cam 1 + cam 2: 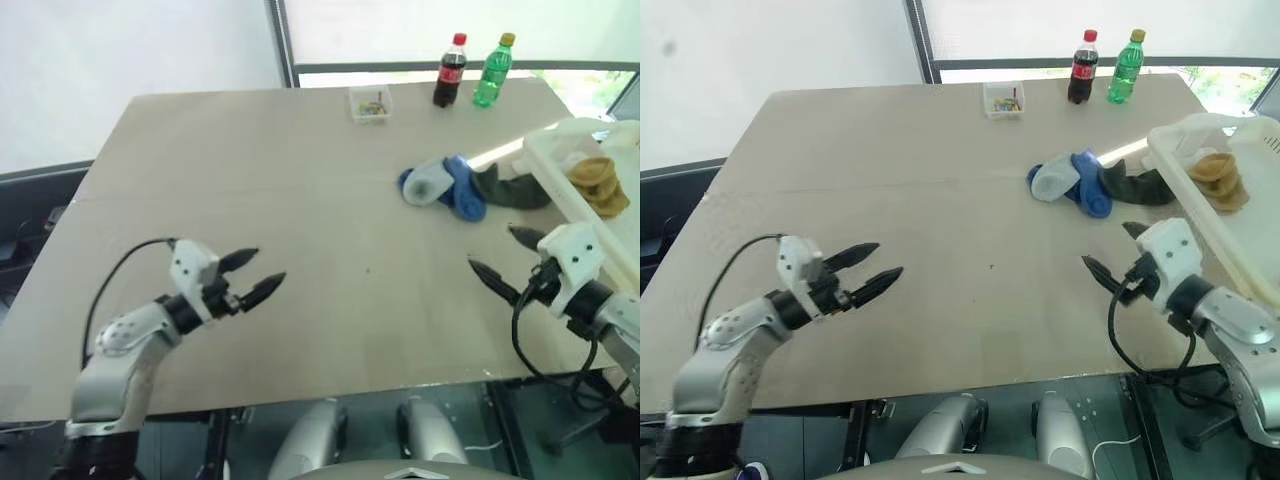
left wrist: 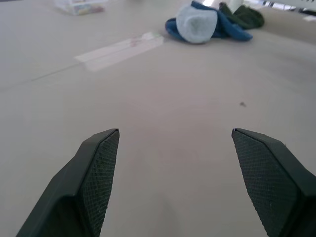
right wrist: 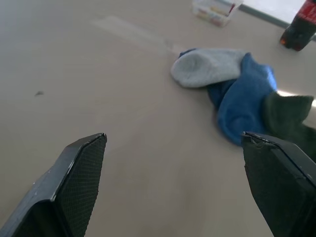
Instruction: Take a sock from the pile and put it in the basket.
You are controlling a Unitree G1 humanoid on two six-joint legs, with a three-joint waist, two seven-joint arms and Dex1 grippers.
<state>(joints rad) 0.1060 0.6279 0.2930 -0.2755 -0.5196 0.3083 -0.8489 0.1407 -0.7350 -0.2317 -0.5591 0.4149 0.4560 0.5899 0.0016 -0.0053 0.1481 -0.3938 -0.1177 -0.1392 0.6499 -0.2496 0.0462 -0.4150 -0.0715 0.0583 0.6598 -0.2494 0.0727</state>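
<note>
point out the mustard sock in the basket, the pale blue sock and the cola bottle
mustard sock (image 1: 1218,178), right eye view, middle of its folds in the basket
pale blue sock (image 3: 210,66), right wrist view, middle of its rounded body
cola bottle (image 1: 450,72), left eye view, label

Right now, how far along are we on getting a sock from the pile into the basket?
Done: a mustard sock already lies in the basket. In hand: nothing; the left gripper and right gripper are both open and empty over the table. Left: the pile holds pale, blue and dark socks beside the basket; the right gripper is nearer to it for any next pick.
</note>
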